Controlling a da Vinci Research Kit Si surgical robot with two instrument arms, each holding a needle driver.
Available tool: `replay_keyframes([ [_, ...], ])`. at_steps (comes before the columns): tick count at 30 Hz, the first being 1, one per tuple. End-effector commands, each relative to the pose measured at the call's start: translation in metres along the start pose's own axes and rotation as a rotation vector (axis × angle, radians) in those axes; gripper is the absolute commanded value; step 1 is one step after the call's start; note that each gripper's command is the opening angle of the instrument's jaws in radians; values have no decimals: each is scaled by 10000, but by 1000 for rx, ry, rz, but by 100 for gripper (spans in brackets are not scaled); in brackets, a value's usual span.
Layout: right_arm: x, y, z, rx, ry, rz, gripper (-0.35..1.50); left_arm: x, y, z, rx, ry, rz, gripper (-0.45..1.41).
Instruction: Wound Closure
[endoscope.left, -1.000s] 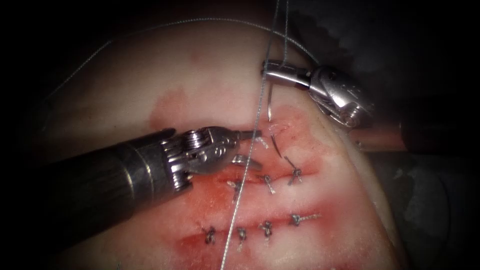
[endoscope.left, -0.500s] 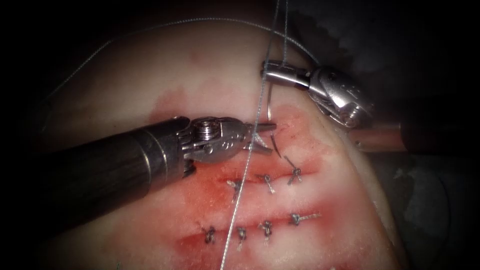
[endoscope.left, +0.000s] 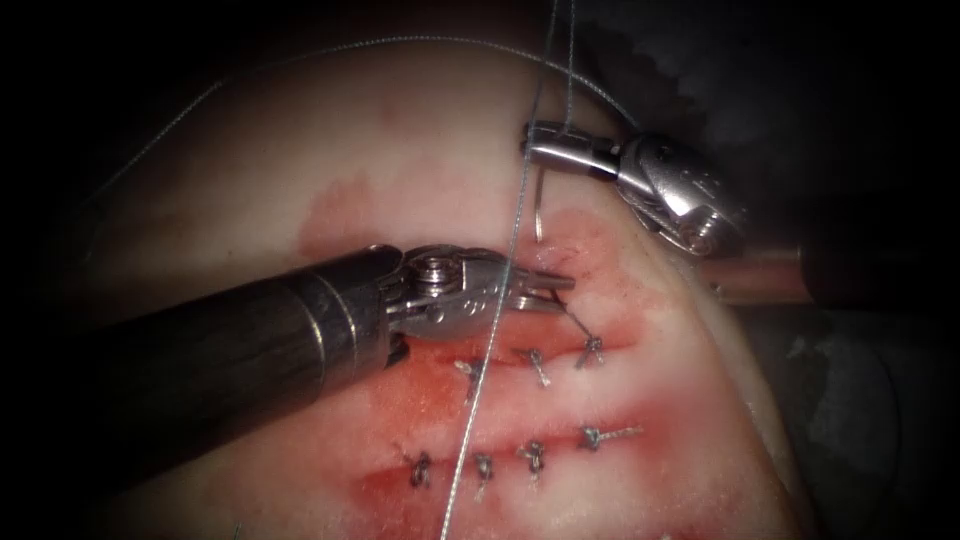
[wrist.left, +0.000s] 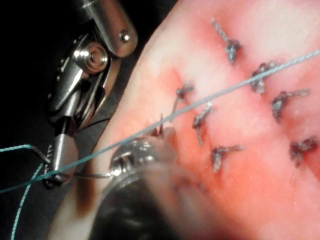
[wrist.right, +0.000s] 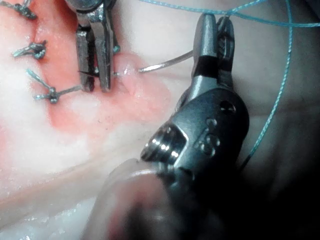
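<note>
Left tool (endoscope.left: 555, 290) advanced; seven knots (endoscope.left: 533, 366) visible.

- The needle (endoscope.left: 540, 212), thin, curved and silvery, is held near its rear end, and its point has come out of the tissue (endoscope.left: 400, 150) at the cut's (endoscope.left: 560, 262) right end.
- The thread (endoscope.left: 497, 320) is stretched taut across the stitched rows.
- Red fluid (endoscope.left: 430, 395) is spread along the rows.

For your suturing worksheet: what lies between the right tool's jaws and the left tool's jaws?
In the right wrist view, the needle spans that gap: the right tool grips its rear end, and its front comes out of the tissue beside the left tool.
</note>
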Motion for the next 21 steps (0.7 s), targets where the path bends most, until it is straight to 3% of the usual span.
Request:
replay_keyframes([
  [1,2,-2,9,-2,-10,-1,-35,1,13,2,-10,4,1,-45],
  [4,2,-1,8,0,-32,-40,-35,0,15,-1,-20,-9,-69,-45],
  [5,2,2,6,49,-73,-218,2,-3,16,-4,-44,-40,-204,-45],
  [6,2,2,6,49,-73,-218,2,-3,16,-4,-44,-40,-204,-45],
  [8,3,8,4,119,-105,-373,27,-4,14,-5,-65,-77,-306,-45],
  [9,4,17,2,184,-125,-527,81,-6,12,-5,-43,-123,-398,-45],
  [10,4,17,2,184,-125,-527,81,-6,12,-5,-43,-123,-398,-45],
  [13,4,30,-4,184,-134,-726,116,-9,10,-5,-26,-205,-512,-45],
  [14,3,40,-9,160,-137,-843,135,-15,10,-6,-3,-282,-646,-45],
  [15,3,40,-9,160,-137,-843,135,-15,10,-6,-3,-282,-646,-45],
  [17,-7,52,-14,145,-137,-869,136,-26,12,-11,51,-370,-858,-45],
  [18,-7,52,-14,145,-137,-869,136,-26,12,-11,51,-370,-858,-45],
  [21,-22,56,-14,157,-125,-879,135,-38,18,-19,80,-419,-1090,-45],
])
